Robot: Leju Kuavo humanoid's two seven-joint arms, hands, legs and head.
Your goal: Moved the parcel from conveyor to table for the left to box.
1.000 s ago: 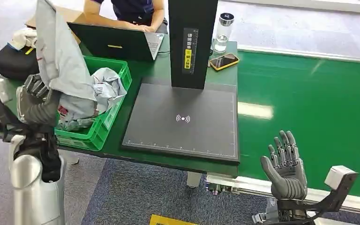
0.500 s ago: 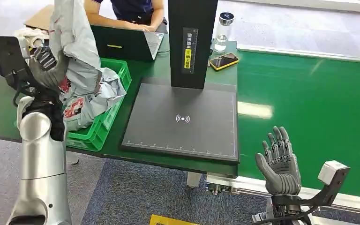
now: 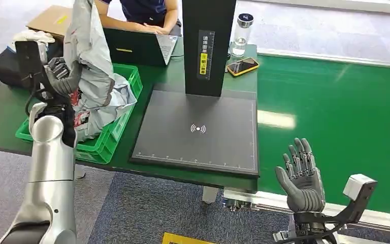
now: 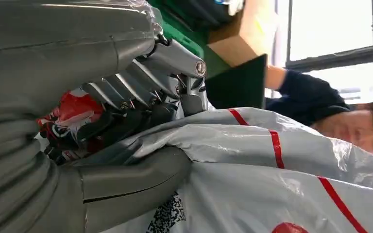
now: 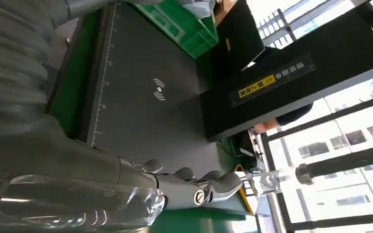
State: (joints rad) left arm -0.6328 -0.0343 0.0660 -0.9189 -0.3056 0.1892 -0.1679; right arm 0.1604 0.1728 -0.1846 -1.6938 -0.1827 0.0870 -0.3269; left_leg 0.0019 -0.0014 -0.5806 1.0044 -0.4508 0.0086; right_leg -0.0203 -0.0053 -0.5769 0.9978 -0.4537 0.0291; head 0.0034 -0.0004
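1. The left hand (image 3: pixel 61 76) grips a grey plastic parcel (image 3: pixel 89 56), thumb and fingers (image 4: pixel 126 94) closed around its crumpled side.
2. The parcel hangs lifted over the green crate (image 3: pixel 109 137) at the table's (image 3: pixel 0 117) left end, its top reaching high.
3. The right hand (image 3: pixel 302 178) is raised, fingers spread, holding nothing, in front of the green conveyor (image 3: pixel 335 112).
4. A person (image 3: pixel 142 12) sits behind a laptop (image 3: pixel 132 48).
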